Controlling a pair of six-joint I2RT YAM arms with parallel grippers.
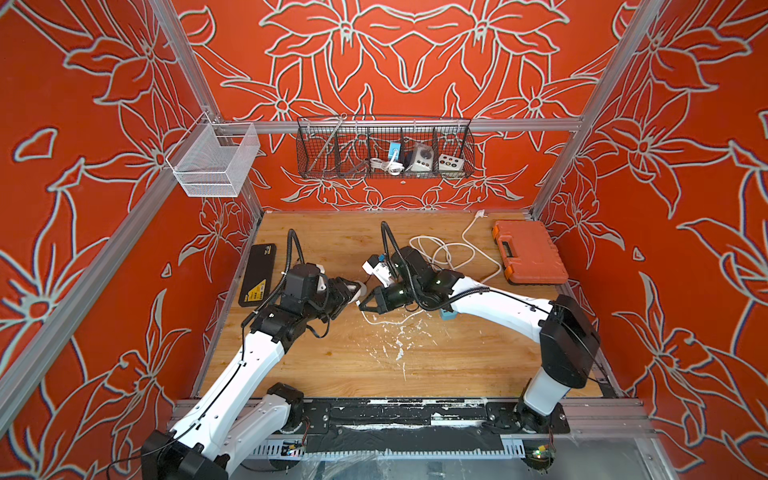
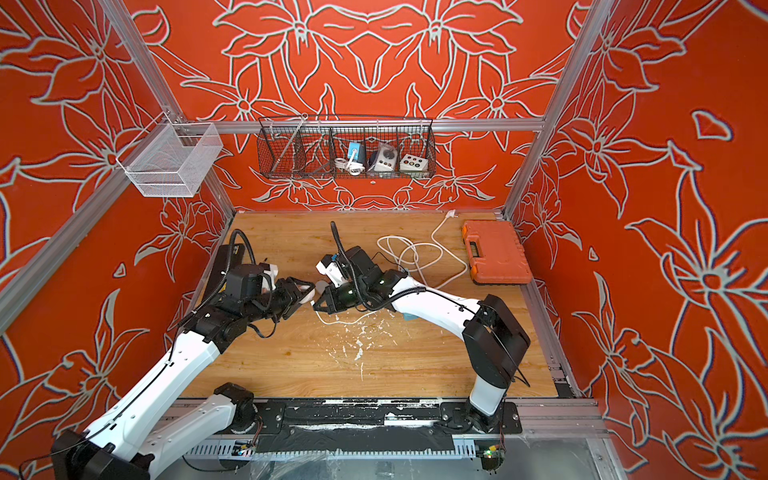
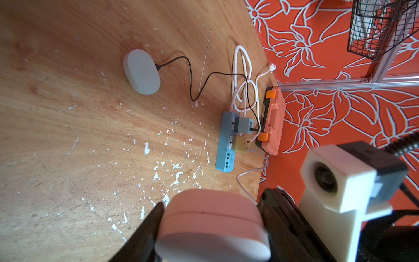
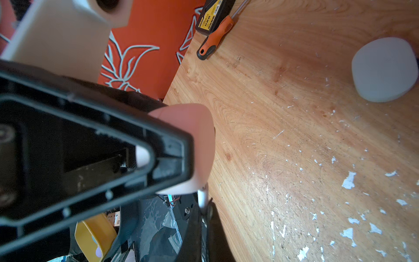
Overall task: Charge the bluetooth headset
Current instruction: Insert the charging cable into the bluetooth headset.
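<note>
Left gripper [image 1: 353, 291] about half open and clamped on the white oval headset case [image 1: 358, 287], held off the table [image 1: 353, 365] near its middle, between the two arms. Left wrist view: case [image 3: 213, 226] sits between both fingers [image 3: 147, 229], lid seam running finger to finger, so the long axis looks to lie across the jaws, though this is blurred. A rounded edge pokes past the fingertips toward the right gripper [image 1: 360, 306]. Right gripper fully closed on a small silver plug [image 4: 203, 196], which points at the case's edge [image 4: 199, 140]; cannot tell whether the tip is touching or just short. White cable [image 1: 386, 323] trails from that gripper onto the table. A second white case [image 3: 141, 71] lies flat on the table, well apart, with a black cable [image 3: 190, 74] in its long side leading to a blue power strip [image 3: 226, 140] beside the orange tool case [image 3: 272, 122].
</note>
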